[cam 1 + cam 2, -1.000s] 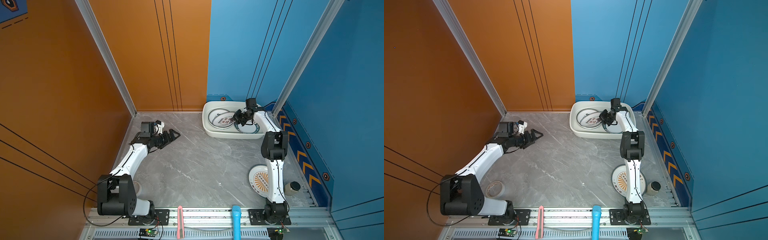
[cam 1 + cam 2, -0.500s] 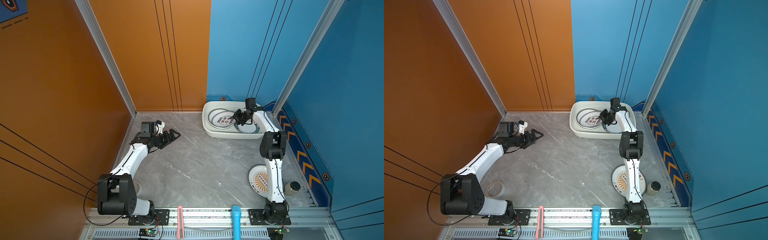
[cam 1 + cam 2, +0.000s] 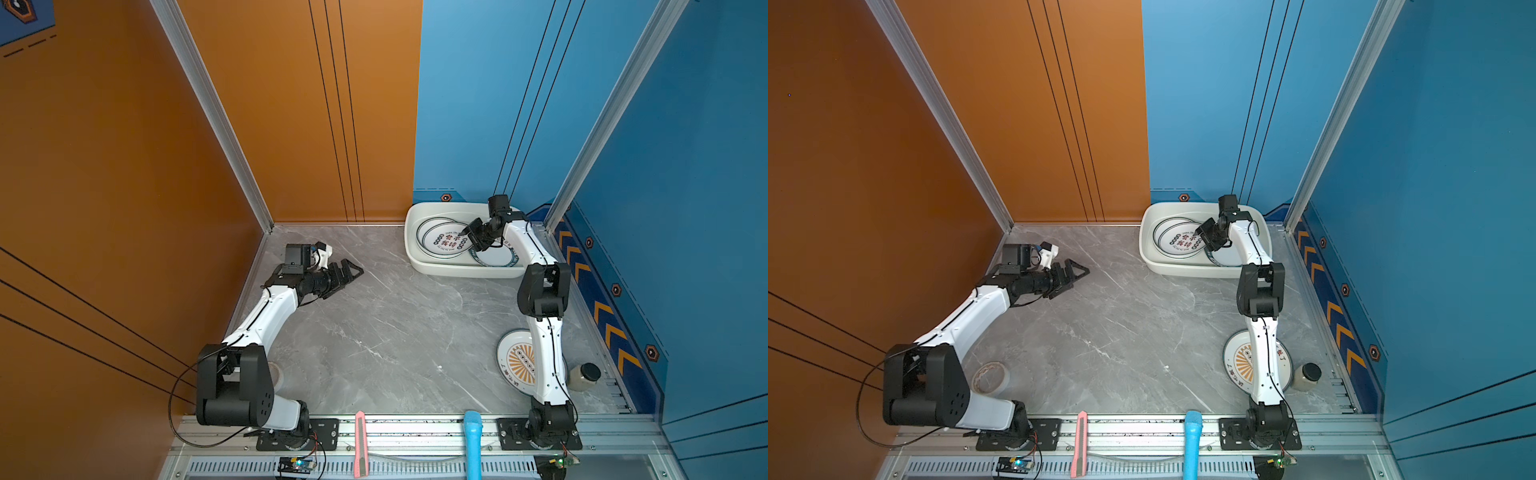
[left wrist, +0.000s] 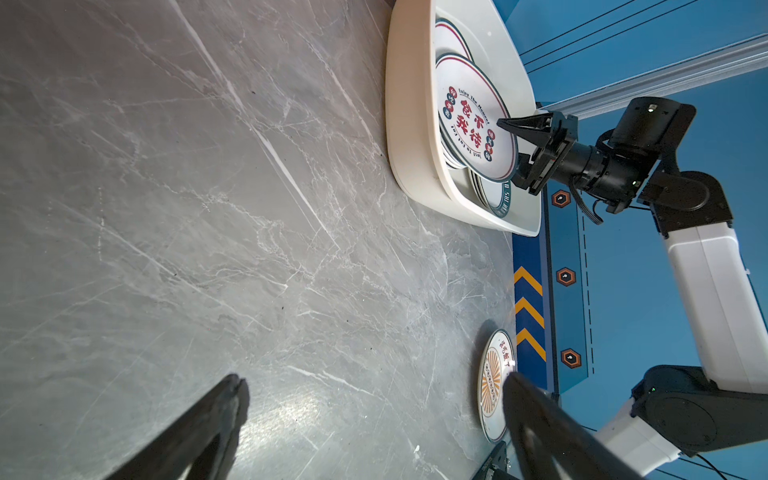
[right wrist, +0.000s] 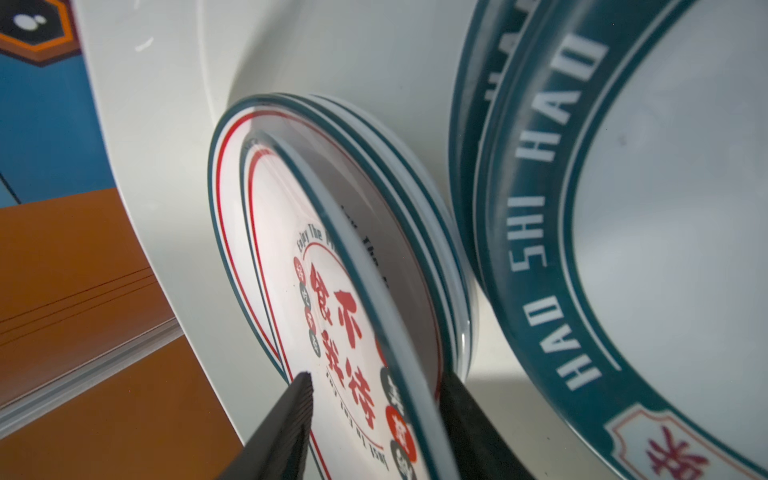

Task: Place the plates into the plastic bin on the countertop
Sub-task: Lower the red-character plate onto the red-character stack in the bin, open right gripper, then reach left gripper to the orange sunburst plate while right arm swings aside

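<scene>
The green-rimmed plate [image 5: 536, 232] is showing "HAO SHI HAO" along its rim; the red-lettered plate [image 4: 473, 124] is carrying "Enjoy The Moment" above red Chinese characters.

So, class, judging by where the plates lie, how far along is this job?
Done: two stacks of plates lie in the plastic bin. In hand: the right gripper stands open astride the rim of the top red-character plate. Left: the sunburst plate on the countertop; the left gripper is open, empty.
</scene>
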You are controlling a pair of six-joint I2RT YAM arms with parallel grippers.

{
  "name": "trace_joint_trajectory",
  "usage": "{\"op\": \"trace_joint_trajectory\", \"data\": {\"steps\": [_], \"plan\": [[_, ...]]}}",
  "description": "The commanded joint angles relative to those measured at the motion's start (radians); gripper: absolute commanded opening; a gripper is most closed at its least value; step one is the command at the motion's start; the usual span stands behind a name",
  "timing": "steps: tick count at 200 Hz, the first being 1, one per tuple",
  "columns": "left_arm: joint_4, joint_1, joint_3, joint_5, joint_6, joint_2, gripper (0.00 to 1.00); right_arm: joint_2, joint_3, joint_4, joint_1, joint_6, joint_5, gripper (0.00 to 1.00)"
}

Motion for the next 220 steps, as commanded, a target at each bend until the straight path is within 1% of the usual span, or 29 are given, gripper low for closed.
{"op": "trace_joint_trajectory", "data": {"steps": [1,29,69,98,152,155,191,220], "plan": [[0.009,-0.008,0.008,0.021,0.000,0.007,0.98,-0.021,0.025,-0.055,0.013,0.067,0.055,0.52],[0.009,-0.009,0.008,0.021,-0.001,0.004,0.98,-0.017,0.043,-0.074,0.026,0.084,0.079,0.52],[0.009,-0.011,0.005,0.024,-0.004,-0.003,0.98,-0.015,0.052,-0.111,0.033,0.074,0.085,0.53],[0.010,-0.011,0.007,0.032,-0.003,-0.001,0.98,-0.029,0.052,-0.153,0.030,0.032,0.094,0.53],[0.009,-0.011,0.008,0.046,0.001,0.021,0.98,-0.056,0.049,-0.277,0.016,-0.072,0.152,0.54],[0.009,-0.011,0.035,0.048,0.001,0.023,0.98,-0.056,0.049,-0.280,0.015,-0.075,0.154,0.54],[0.009,-0.014,0.048,0.059,0.006,0.035,0.98,-0.066,0.050,-0.277,0.015,-0.083,0.154,0.54],[-0.001,-0.032,0.056,0.070,0.015,0.036,0.98,-0.083,0.050,-0.217,0.016,-0.078,0.130,0.55]]}}
